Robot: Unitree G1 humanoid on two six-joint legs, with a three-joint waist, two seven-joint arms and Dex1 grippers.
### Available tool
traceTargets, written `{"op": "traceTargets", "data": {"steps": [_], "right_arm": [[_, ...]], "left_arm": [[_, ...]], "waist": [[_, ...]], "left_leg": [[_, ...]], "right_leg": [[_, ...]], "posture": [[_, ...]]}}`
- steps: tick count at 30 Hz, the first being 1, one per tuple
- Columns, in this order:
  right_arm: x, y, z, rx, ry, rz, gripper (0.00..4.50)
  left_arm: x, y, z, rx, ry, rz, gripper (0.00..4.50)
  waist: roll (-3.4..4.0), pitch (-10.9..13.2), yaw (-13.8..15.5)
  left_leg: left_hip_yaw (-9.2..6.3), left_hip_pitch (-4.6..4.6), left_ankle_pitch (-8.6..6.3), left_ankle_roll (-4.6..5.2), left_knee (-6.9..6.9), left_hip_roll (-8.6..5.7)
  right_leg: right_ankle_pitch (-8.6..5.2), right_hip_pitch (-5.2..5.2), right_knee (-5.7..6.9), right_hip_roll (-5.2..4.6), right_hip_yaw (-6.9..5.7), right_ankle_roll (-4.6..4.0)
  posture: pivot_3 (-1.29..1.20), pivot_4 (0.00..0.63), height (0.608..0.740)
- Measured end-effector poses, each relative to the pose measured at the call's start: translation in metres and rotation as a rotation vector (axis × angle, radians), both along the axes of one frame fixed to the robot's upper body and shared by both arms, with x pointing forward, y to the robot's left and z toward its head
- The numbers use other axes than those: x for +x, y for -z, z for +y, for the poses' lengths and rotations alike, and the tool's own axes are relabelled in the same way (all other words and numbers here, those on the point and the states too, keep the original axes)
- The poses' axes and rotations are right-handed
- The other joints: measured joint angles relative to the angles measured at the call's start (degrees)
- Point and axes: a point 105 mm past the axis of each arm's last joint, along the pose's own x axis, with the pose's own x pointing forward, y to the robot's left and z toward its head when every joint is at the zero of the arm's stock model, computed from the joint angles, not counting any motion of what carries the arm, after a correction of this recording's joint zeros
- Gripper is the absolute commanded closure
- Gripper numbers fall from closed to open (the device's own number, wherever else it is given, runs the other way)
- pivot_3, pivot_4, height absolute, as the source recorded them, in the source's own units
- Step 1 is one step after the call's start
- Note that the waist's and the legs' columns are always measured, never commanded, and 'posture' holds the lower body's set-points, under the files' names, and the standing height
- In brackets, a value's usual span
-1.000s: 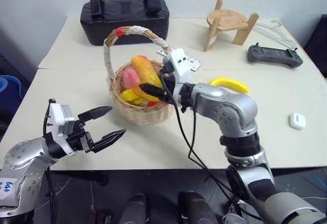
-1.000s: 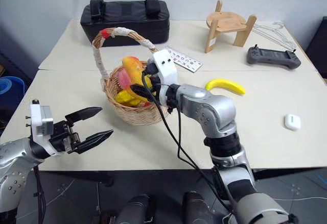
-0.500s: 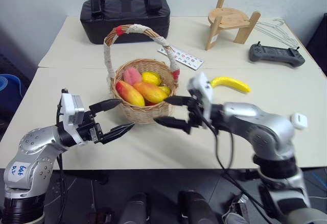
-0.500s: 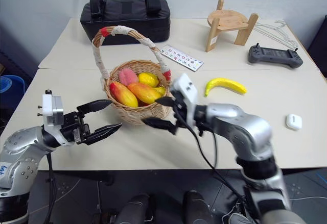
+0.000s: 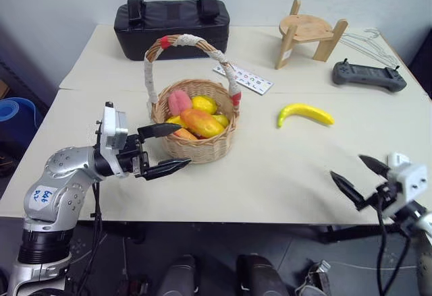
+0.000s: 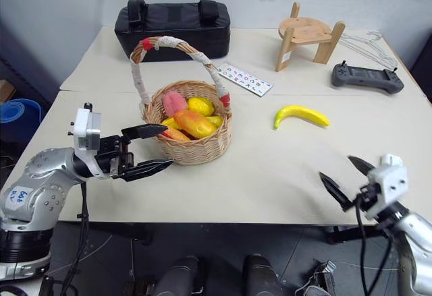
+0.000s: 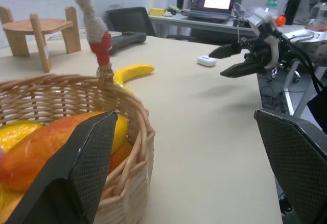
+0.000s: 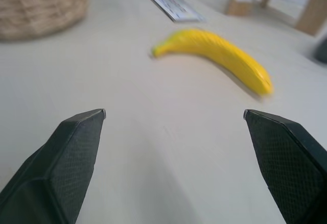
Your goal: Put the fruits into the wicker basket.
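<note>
I have one fruit left outside the wicker basket (image 5: 196, 141): the banana (image 5: 305, 113), lying flat on the desk (image 5: 270, 174) on the basket's right, well apart from its rim. Two mangoes (image 5: 201, 122) already sit inside the basket among other fruit.

My right claw (image 5: 356, 178) hangs at the near edge of the desk, nearer me than the banana and further from the basket, its fingers spread wide and holding nothing. From that claw the banana lies ahead and a little toward the basket, with bare desk between. In the right wrist view its long axis runs across the claw's pointing line, curved ends down.

My left claw (image 5: 164, 151), also parted and empty, hovers just beside the basket's near wall, so the basket stands between it and the banana.

I judge the right arm the nearer one for this pick.
</note>
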Motion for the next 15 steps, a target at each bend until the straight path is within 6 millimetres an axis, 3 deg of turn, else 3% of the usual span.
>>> {"op": "traceTargets", "data": {"steps": [4,10,12,15], "right_arm": [[-0.010,0.006,-0.023,-0.037,0.097,-0.022,0.01],[-0.009,0.001,-0.022,-0.039,0.094,-0.058,0.01],[0.005,0.000,-0.009,-0.018,0.048,-0.028,0.01],[0.046,-0.017,0.032,0.045,-0.031,0.009,0.01]], "left_arm": [[0.001,-0.002,-0.001,0.011,0.023,-0.003,0.00],[0.000,-0.001,0.000,0.017,0.035,-0.003,0.00],[0.000,0.000,0.001,0.025,0.033,-0.002,0.00],[0.002,0.003,0.002,0.038,0.030,0.003,0.00]], "waist": [[0.01,0.00,-0.39],[0.02,0.00,-0.12],[0.02,0.00,-0.30],[0.07,0.03,-1.37]], "left_leg": [[0.01,0.16,-0.12,-0.02,-0.03,0.06],[0.00,0.16,-0.08,-0.13,-0.01,0.08],[0.01,0.17,-0.09,-0.13,0.02,0.08],[0.00,0.21,-0.08,-0.15,-0.01,0.09]], "right_leg": [[0.00,0.11,-0.02,0.03,0.09,-0.01],[-0.01,0.14,-0.09,0.03,0.08,-0.01],[0.00,0.15,-0.08,0.01,0.12,-0.01],[0.00,0.11,0.00,0.00,0.14,-0.03]], "posture": [[0.00,0.150,0.740],[0.00,0.150,0.740],[0.00,0.150,0.740],[0.00,0.150,0.740]]}}
